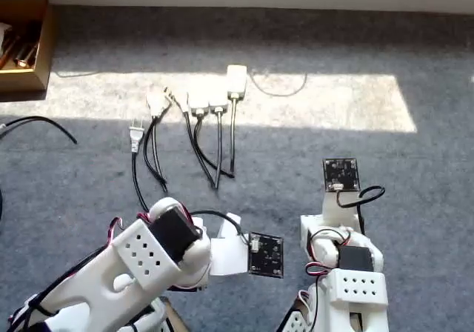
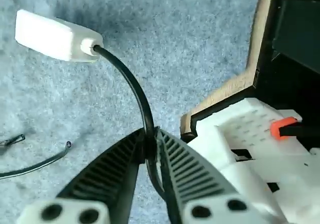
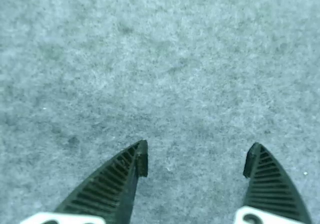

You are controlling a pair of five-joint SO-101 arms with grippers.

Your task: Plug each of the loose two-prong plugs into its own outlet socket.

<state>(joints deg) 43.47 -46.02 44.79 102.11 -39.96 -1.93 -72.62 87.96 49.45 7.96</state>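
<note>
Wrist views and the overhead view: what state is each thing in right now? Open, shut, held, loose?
left gripper, shut on the black cord
black cord, pinched between the fingers, curving away to a white block
white block, fixed on the cord's end; resting or lifted, cannot tell
right gripper, open, empty, over bare carpet
two-prong plug, loose on the carpet, not plugged in

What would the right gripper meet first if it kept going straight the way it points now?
Most likely the bare grey carpet: the right gripper, open, points down at it and nothing lies between. How far off it is, I cannot tell.
</note>
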